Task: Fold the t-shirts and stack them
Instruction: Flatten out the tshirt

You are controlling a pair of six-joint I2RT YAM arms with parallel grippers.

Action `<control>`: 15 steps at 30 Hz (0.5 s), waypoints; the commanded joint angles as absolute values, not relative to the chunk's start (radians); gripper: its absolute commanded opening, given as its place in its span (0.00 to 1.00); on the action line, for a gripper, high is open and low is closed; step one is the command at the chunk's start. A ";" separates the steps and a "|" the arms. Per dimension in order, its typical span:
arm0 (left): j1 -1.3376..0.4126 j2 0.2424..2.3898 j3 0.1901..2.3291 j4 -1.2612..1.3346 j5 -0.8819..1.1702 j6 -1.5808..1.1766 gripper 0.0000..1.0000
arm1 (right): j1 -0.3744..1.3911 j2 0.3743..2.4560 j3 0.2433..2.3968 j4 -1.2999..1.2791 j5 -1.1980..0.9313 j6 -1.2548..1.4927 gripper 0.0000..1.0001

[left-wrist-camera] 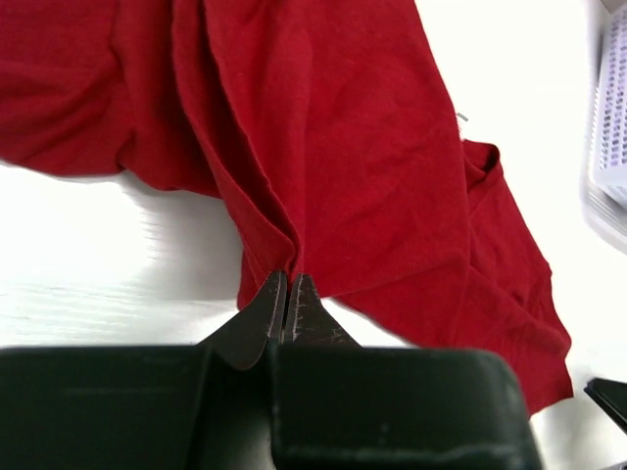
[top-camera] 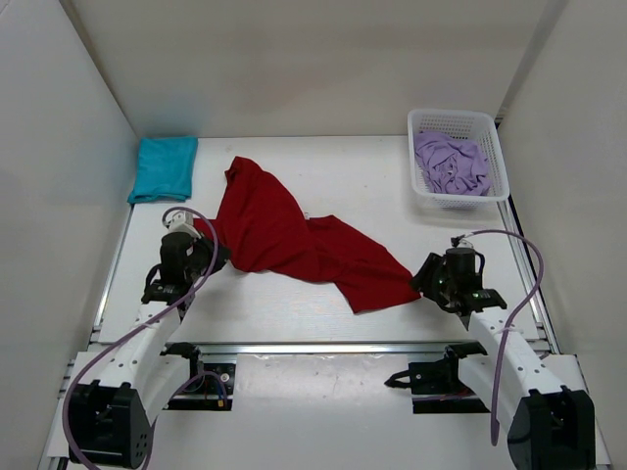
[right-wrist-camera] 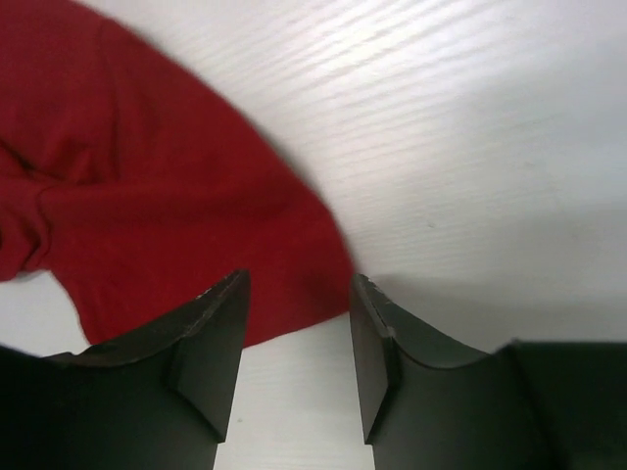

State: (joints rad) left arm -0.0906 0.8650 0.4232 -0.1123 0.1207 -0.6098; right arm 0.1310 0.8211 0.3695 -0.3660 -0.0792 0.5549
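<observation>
sprawling diagonally, a rumpled dark red t-shirt (top-camera: pixel 294 240), twisted mid-length

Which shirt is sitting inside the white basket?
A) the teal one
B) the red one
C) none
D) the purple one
D: the purple shirt lies crumpled in the white basket, while the red shirt and teal shirt are out on the table.

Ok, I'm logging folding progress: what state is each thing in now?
teal t-shirt: folded, far left of the table.
dark red t-shirt: unfolded, rumpled across the table.
lilac t-shirt: crumpled inside the basket.
basket: upright, holding the lilac t-shirt.
left gripper: shut on the dark red t-shirt.
right gripper: open at the dark red t-shirt's corner.
</observation>
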 commanded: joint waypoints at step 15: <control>-0.121 0.850 0.448 -0.104 0.084 -0.601 0.00 | 0.042 0.882 0.255 -0.267 -0.135 0.588 0.24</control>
State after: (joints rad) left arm -0.1226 0.8711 0.4236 -0.0986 0.1074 -0.6098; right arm 0.0624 0.8635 0.2874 -0.2974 -0.1043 0.5957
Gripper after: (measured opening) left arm 0.035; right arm 0.255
